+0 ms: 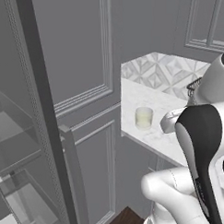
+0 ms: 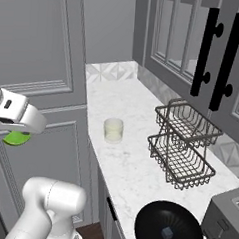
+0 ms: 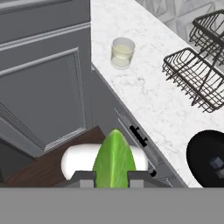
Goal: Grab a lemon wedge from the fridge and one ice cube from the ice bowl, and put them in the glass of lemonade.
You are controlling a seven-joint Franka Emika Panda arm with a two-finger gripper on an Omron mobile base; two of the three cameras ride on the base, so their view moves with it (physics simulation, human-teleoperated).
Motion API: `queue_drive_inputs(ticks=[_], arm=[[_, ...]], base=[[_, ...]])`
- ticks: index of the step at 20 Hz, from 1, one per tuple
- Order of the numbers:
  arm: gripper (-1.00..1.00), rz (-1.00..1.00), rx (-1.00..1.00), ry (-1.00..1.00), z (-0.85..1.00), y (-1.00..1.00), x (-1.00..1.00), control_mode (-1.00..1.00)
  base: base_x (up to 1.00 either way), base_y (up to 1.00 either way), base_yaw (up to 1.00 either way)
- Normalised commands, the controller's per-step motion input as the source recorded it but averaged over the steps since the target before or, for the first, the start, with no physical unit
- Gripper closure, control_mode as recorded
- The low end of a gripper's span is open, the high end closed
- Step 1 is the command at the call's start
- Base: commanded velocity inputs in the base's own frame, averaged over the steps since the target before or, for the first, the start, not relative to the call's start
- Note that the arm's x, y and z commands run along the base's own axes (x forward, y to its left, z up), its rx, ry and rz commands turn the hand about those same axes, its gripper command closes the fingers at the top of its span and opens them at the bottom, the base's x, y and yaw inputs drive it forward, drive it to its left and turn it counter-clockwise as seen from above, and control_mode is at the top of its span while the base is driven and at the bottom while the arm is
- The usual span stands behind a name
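The gripper pinches the lemon wedge between its fingers, held off the counter's near-left edge, above the wood floor. The glass of lemonade stands on the marble counter near that edge, well apart from the wedge. Judgement: carry the wedge up and over the rim, centre it above the glass, then release low. Open room lies left of the wire rack; the black ice bowl sits nearer, clear of the path.
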Motion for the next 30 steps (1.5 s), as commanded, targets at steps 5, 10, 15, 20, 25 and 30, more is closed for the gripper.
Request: queue_drive_inputs(ticks=[5,10,15,20,25,30], arm=[[1.00,0.00,0.00,0.00,0.00,0.00,0.00,1.00],[1.00,0.00,0.00,0.02,0.00,-0.34,0.44,-1.00],[1.00,0.05,0.00,0.11,-0.04,-0.36,0.51,-1.00],[1.00,0.06,-0.03,0.07,-0.21,-0.11,0.48,-1.00],[1.00,0.00,-0.08,0.05,-0.27,0.00,0.58,-1.00],[1.00,0.00,-0.05,0.01,-0.32,-0.01,0.35,-1.00]], base=[[0.14,-0.13,0.00],[0.00,0.00,0.00],[0.00,0.00,0.00],[0.00,0.00,0.00],[0.00,0.00,0.00],[0.00,0.00,0.00]])
